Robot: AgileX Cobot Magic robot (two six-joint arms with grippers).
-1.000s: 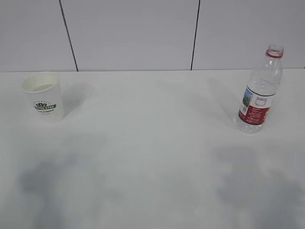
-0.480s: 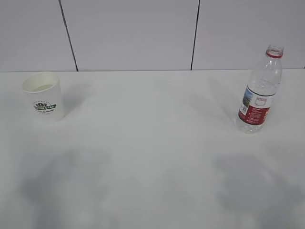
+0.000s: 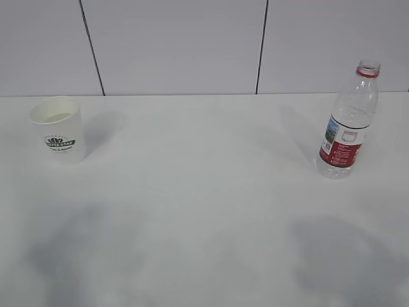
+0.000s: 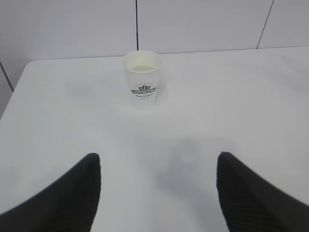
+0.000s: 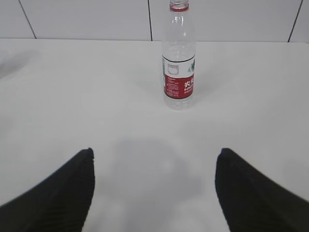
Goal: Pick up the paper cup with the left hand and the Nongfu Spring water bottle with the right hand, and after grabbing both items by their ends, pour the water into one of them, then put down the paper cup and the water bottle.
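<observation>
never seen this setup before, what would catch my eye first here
The bottle, uncapped, with its red label, stands upright at the far right of the white table. The cup with its green logo stands far left, well apart from it. In each wrist view a pair of open black fingers frames one of them from a distance, touching nothing.

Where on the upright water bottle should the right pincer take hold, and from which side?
Probably the labelled middle of the Nongfu Spring water bottle, approached level from the front, as the right pincer already faces it with jaws open. The bottle stands upright, capless and apart from other things, and its body looks straight there, while the neck tapers.
</observation>
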